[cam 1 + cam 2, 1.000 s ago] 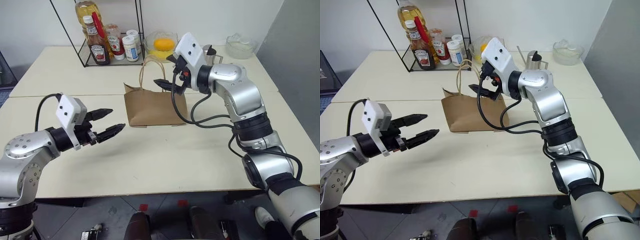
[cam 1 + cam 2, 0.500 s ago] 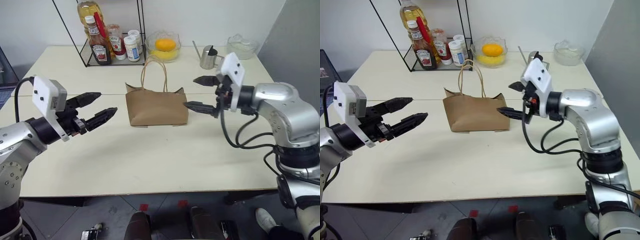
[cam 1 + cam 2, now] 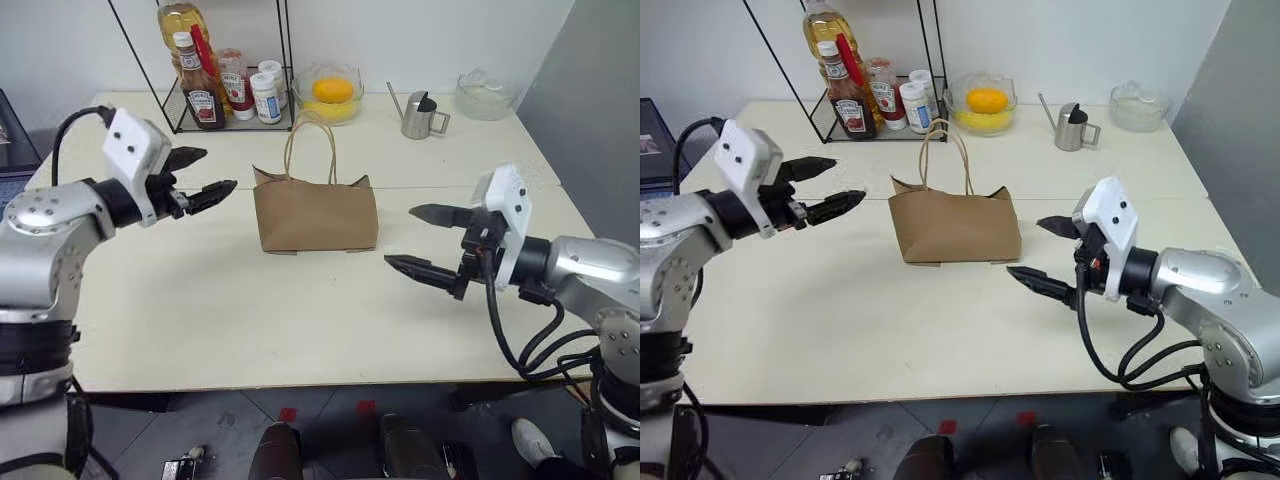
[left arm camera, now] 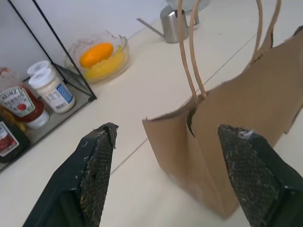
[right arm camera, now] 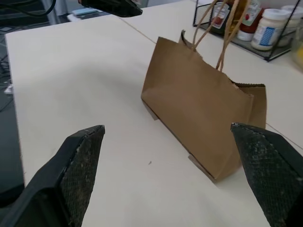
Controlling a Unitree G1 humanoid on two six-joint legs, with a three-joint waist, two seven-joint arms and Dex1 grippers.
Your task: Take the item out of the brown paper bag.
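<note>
Head cam: brown paper bag (image 3: 315,213) upright mid-table, both grippers, left (image 3: 203,175) & right (image 3: 430,243), spread wide w/ nothing held, item hidden inside I'd guess, so my one-sided reach-in could tip the bag.

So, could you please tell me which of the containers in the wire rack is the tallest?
The yellow oil bottle at the back of the wire rack; it rises well above the ketchup bottle and the short white-capped jars.

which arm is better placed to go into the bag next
Probably left. The left gripper is open, raised to about the height of the brown paper bag top, beside its left end. The right gripper is open too, and about as high, by the bag's right side.
</note>
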